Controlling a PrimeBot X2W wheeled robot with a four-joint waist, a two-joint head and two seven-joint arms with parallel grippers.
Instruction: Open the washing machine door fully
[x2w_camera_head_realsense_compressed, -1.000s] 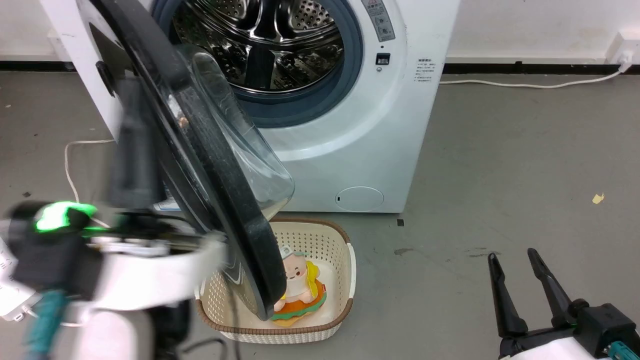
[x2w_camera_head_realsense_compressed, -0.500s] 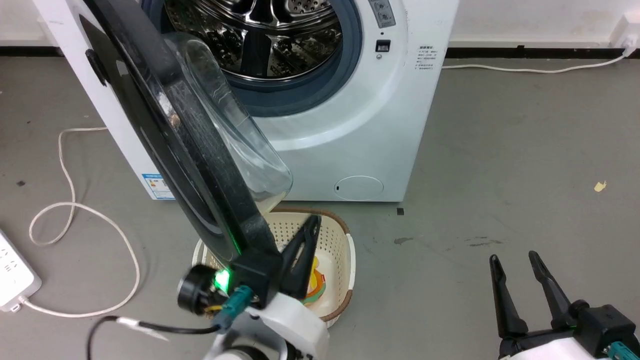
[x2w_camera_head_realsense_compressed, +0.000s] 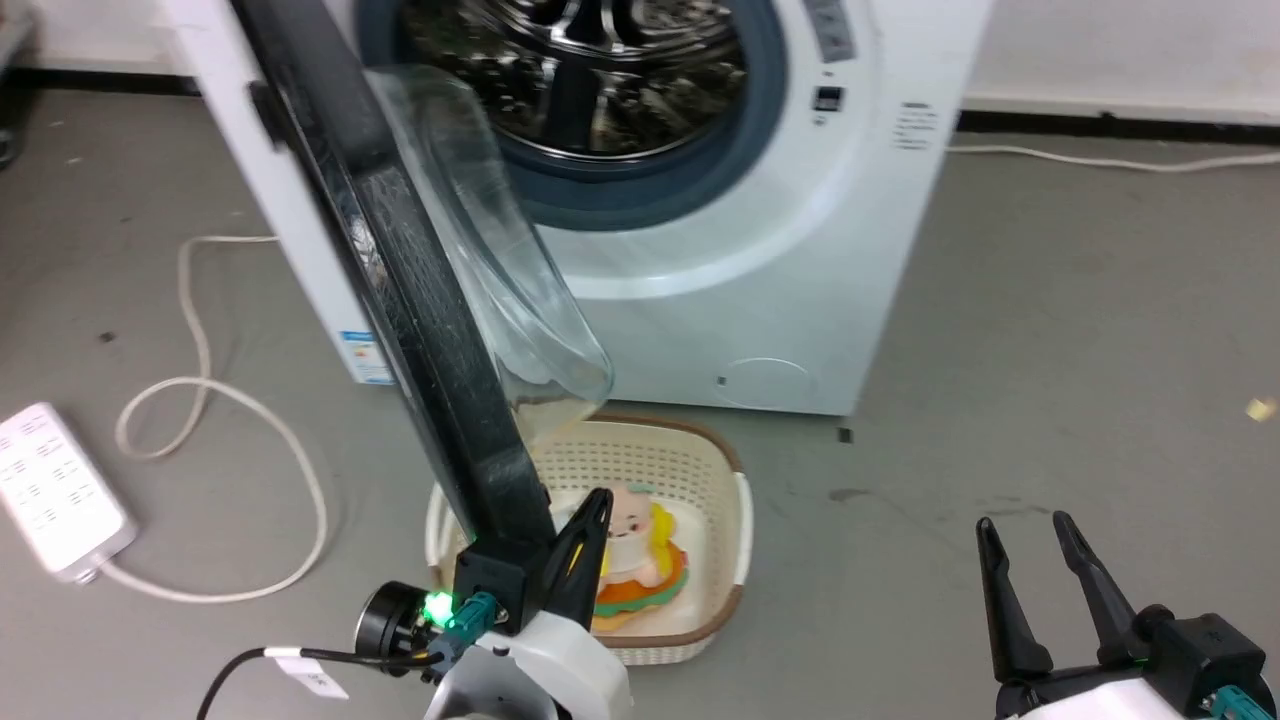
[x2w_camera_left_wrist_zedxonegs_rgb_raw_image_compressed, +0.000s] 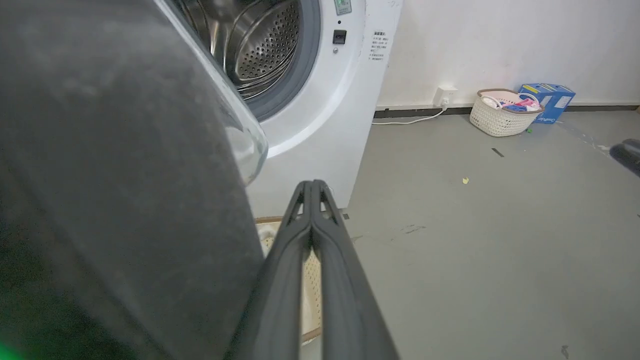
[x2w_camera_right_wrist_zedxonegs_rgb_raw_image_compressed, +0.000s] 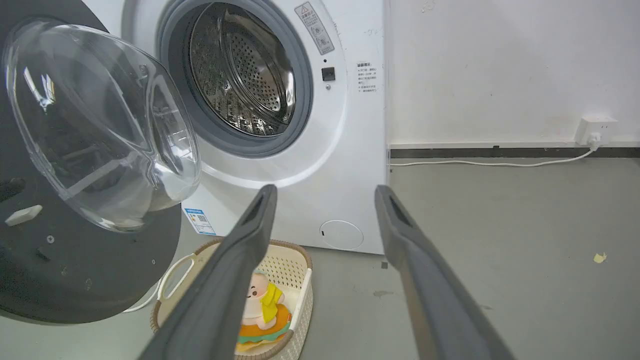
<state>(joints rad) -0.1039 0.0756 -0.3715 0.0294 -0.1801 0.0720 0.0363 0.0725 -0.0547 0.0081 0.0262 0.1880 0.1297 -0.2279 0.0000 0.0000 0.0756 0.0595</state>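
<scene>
Left wrist view: left gripper jaws were pressed together, empty, just beside the washing machine door rim; right gripper gaped wide, empty. The door hung swung out over a laundry basket before the washing machine.

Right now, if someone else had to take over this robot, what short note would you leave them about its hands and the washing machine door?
Left hand: shut, empty, beside the lower rim of the washing machine door; contact unclear.
Right hand: open, empty, low on the right, away from the washing machine.
Done: door swung well out, drum exposed.
To do: perhaps push it a little wider; mind the basket with a toy under the door.
</scene>
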